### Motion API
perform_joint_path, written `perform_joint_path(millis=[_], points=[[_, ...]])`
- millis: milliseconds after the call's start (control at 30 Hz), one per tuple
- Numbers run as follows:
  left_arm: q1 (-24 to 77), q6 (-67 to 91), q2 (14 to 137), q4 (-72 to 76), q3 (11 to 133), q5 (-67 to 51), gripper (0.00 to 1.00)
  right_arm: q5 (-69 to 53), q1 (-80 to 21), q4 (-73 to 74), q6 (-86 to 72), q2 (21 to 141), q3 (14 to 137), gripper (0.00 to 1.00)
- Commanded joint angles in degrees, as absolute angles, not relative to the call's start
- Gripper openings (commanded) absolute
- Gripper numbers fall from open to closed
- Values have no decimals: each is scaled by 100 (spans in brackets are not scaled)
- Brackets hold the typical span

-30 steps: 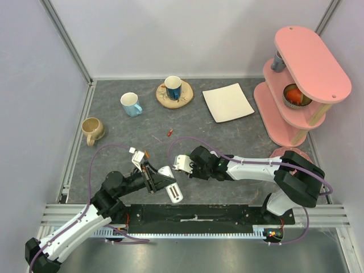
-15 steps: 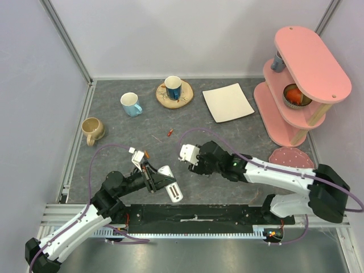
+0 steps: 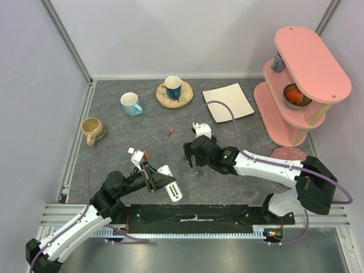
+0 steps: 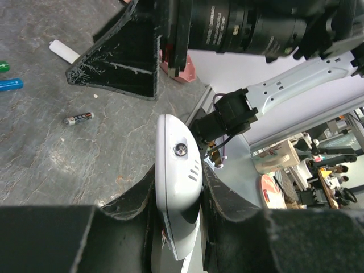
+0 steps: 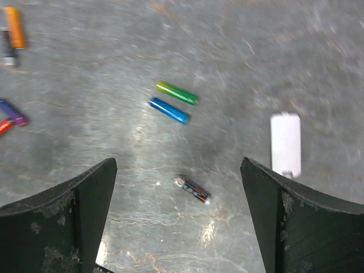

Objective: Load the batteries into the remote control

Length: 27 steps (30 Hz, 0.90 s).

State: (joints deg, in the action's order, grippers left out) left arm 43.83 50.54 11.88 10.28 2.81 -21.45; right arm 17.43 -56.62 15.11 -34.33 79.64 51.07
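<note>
My left gripper (image 4: 181,176) is shut on the remote control (image 4: 178,170), a slim white bar that sticks out past the fingers; from above the remote control (image 3: 171,188) hangs near the table's front. My right gripper (image 5: 177,170) is open wide and points down at the table, nothing held. Directly under its gap lies a dark battery with an orange band (image 5: 192,189). Further off lie a green battery (image 5: 177,92) and a blue battery (image 5: 169,110) side by side. An orange one (image 5: 15,27) and a purple one (image 5: 12,113) lie at the left edge.
A small white flat piece (image 5: 285,142) lies right of the dark battery. At the back stand a beige mug (image 3: 92,129), a pale blue mug (image 3: 131,104), a blue mug on a wooden coaster (image 3: 173,88) and a square white plate (image 3: 228,102). A pink shelf (image 3: 301,74) fills the right.
My right gripper has drawn away from the remote control toward the table's middle, turned to point down and opened wide. The left arm and the remote control have not moved.
</note>
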Motion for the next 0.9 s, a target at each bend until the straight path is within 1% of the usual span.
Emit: perform_joint_path(millis=[0, 33, 100, 200, 267, 300, 333, 367, 400, 500, 567, 667, 767, 800, 867], points=[[4359, 5150, 932, 888, 281, -1881, 2, 3924, -6229, 2450, -5377, 8182, 5501, 98], [4359, 5159, 879, 757, 281, -1776, 2, 4164, -6275, 2609, -5901, 8200, 5528, 98], [4359, 5168, 669, 616, 281, -1670, 2, 4359, -6275, 2891, -6178, 8157, 5624, 98], [4351, 5194, 379, 343, 255, -1468, 2, 4586, -6301, 2866, -6529, 7955, 5529, 98], [4359, 5238, 256, 256, 194, -1345, 2, 4641, -6319, 2621, -6670, 7656, 5380, 91], [4359, 5299, 142, 237, 167, -1301, 2, 4606, -6319, 2480, -6619, 7560, 5205, 86], [4359, 5326, 106, 229, 150, -1283, 2, 4536, -6319, 2313, -6453, 7393, 5107, 84], [4359, 5361, 71, 229, 97, -1266, 2, 4405, -6311, 1903, -6251, 7348, 5011, 87], [4351, 5414, 44, 229, 79, -1231, 2, 4212, -6311, 1829, -5979, 7330, 4931, 97], [4359, 5432, 61, 220, 61, -1222, 2, 4026, -6311, 2187, -6020, 7680, 5201, 98], [4359, 5423, 140, 229, 79, -1230, 2, 3841, -6311, 2738, -6143, 8172, 5439, 98], [4359, 5379, 281, 246, 123, -1248, 2, 3622, -6354, 2821, -6398, 8560, 5546, 95], [4359, 5326, 369, 255, 176, -1257, 2, 3577, -6389, 2699, -6627, 8604, 5414, 89], [4359, 5300, 378, 255, 176, -1266, 2, 3568, -6407, 2690, -6670, 8604, 5379, 84], [4351, 5291, 378, 264, 158, -1257, 2, 3568, -6398, 2681, -6732, 8622, 5370, 81]])
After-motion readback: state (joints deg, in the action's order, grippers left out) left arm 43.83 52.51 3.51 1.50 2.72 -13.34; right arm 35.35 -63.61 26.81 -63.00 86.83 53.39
